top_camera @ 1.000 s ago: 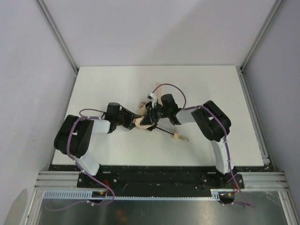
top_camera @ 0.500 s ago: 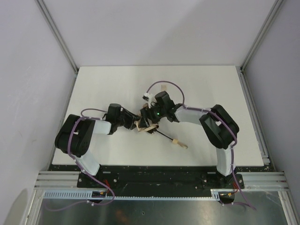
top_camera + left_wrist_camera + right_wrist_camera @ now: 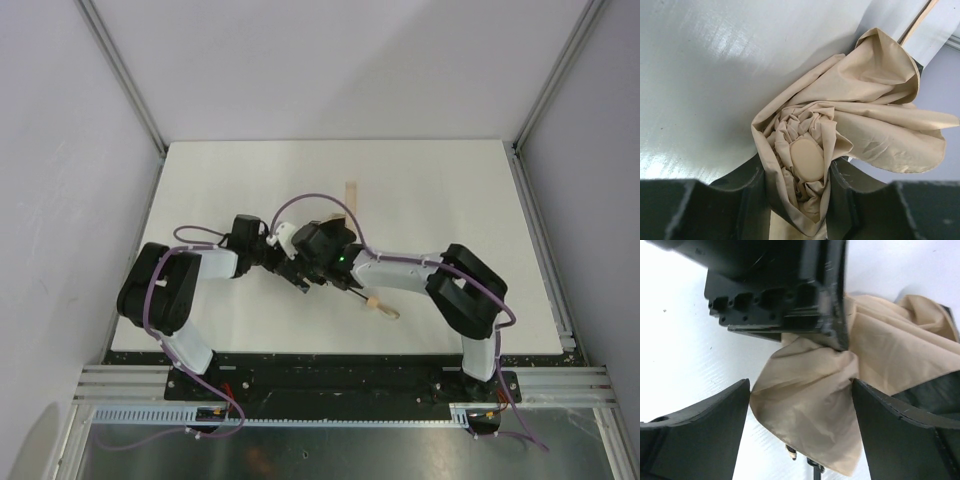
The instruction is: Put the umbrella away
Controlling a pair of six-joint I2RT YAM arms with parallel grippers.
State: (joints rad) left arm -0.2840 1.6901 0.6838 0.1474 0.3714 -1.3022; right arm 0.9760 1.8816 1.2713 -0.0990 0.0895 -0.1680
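The umbrella lies mid-table. Its tan canopy point(image 3: 875, 115) is bunched up, and in the top view only the black shaft and the light wooden handle point(image 3: 383, 306) stick out to the right. My left gripper point(image 3: 797, 172) is shut on the gathered top of the canopy, round the oval tan cap point(image 3: 807, 159). My right gripper point(image 3: 800, 410) is open, its fingers point(image 3: 715, 415) standing either side of a hanging fold of fabric point(image 3: 810, 405), right next to the left gripper's black body point(image 3: 785, 290). In the top view the two grippers point(image 3: 295, 265) meet over the canopy and hide it.
A thin tan strip point(image 3: 350, 194) lies flat on the white table point(image 3: 450, 190) behind the arms. Grey walls and metal rails point(image 3: 535, 210) border the table. The right arm's purple cable point(image 3: 310, 197) arches above the grippers.
My right gripper has opened and turned, close up against the left gripper, over the canopy. The handle end has shifted slightly. The left gripper has kept its grip.
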